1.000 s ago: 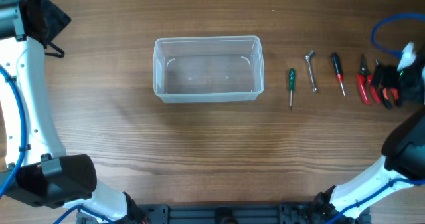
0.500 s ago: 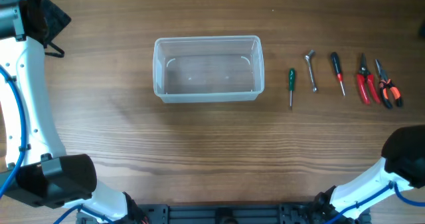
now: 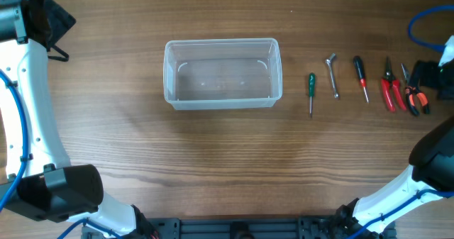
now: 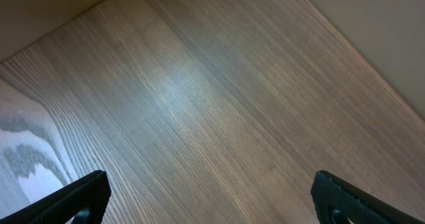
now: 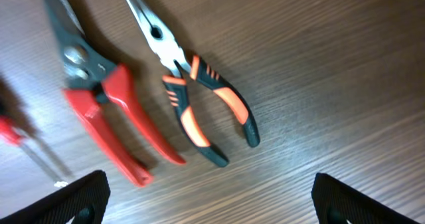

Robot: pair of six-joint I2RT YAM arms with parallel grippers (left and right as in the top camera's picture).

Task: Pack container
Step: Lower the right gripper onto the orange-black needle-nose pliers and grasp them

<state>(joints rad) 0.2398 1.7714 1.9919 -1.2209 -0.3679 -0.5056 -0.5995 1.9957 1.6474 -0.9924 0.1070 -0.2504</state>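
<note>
The container (image 3: pixel 221 42) is a clear plastic bin, empty, at the table's middle in the overhead view. To its right lie a green screwdriver (image 3: pixel 311 90), a metal wrench (image 3: pixel 332 74), a black-handled screwdriver (image 3: pixel 361 77), red snips (image 3: pixel 389 89) and orange-black pliers (image 3: pixel 416 96). My right gripper (image 3: pixel 429 77) is at the right edge beside the pliers. In the right wrist view it (image 5: pixel 209 197) is open and empty above the pliers (image 5: pixel 199 101) and snips (image 5: pixel 113 111). My left gripper (image 4: pixel 212 197) is open and empty over bare wood, at the far left corner (image 3: pixel 55 20).
Both white arm bases stand at the table's front corners. A blue cable (image 3: pixel 425 19) loops at the far right. The table's far edge shows in the left wrist view (image 4: pixel 372 58).
The right gripper was over the pliers a second ago, left the overhead view, and is now back at the right edge beside them. The tools, container and left arm have not moved.
</note>
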